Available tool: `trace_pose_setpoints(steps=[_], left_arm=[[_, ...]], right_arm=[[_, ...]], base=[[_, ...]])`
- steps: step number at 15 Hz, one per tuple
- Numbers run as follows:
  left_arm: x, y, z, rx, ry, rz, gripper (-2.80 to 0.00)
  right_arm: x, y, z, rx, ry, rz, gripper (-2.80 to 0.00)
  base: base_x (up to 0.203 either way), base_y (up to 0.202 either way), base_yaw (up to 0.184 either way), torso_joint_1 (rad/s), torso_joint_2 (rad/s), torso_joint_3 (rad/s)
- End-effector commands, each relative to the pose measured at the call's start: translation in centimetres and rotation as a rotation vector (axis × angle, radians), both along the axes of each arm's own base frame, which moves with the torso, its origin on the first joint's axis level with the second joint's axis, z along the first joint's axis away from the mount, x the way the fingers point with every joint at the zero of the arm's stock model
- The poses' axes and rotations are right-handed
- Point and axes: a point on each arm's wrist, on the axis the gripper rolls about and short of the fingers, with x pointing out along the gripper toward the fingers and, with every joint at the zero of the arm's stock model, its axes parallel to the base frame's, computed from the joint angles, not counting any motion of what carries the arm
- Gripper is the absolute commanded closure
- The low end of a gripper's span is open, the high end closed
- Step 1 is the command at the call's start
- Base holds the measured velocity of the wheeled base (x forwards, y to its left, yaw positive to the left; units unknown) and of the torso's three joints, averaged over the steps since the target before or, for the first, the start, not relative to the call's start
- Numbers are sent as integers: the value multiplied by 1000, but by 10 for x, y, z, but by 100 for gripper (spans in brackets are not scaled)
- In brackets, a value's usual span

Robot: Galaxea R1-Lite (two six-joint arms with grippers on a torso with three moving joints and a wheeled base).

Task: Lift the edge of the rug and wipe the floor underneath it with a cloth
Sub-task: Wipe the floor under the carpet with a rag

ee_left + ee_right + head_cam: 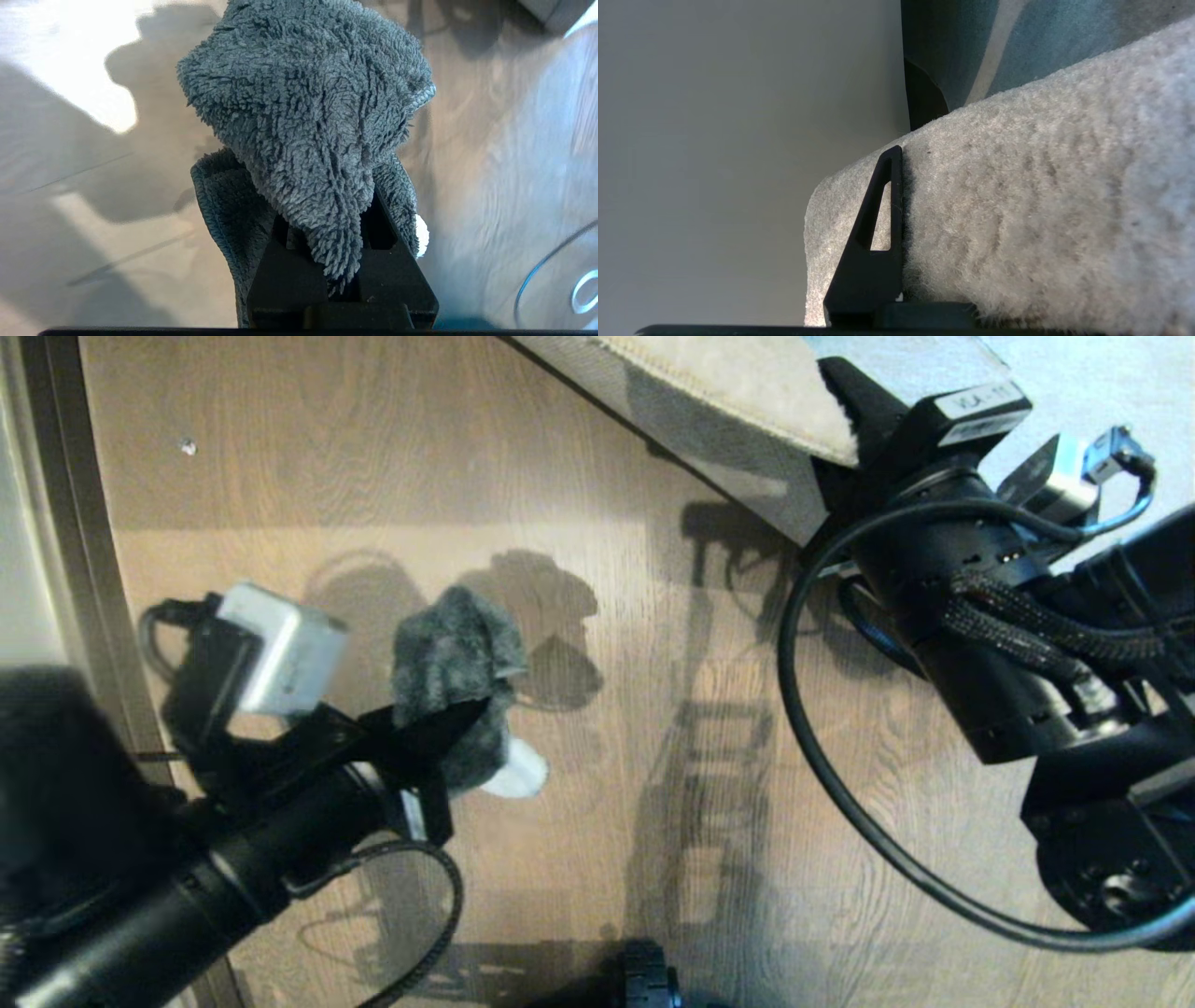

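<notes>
Warm brown wood-plank floor (607, 448), sunlit in patches; a grey-beige rug (1102, 373) lies at its far right corner.

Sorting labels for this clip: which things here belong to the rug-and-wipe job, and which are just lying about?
In the job: rug edge, held up by the right gripper; cloth in the left gripper; floor.
Lying about: white scrap; small speck.

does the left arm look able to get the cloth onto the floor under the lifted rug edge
Probably yes. The right gripper holds the rug edge up, leaving bare floor exposed beside it. The left gripper, shut on the cloth, has nothing between it and that strip.
</notes>
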Motion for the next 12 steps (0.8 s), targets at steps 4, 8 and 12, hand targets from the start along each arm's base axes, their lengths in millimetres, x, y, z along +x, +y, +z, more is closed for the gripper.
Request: trace_pose_setpoints(steps=[4, 8, 12], left_arm=[[39, -70, -48, 3, 20, 45, 0], [63, -103, -69, -67, -30, 150, 0], [86, -132, -71, -137, -70, 224, 0]], right_arm=[[0, -1, 5, 43, -36, 1, 0], [0, -1, 7, 48, -43, -2, 0], [2, -4, 8, 49, -45, -14, 0]], base=[[0, 0, 0, 0, 0, 0], [0, 0, 0, 0, 0, 0], [0, 0, 0, 0, 0, 0]])
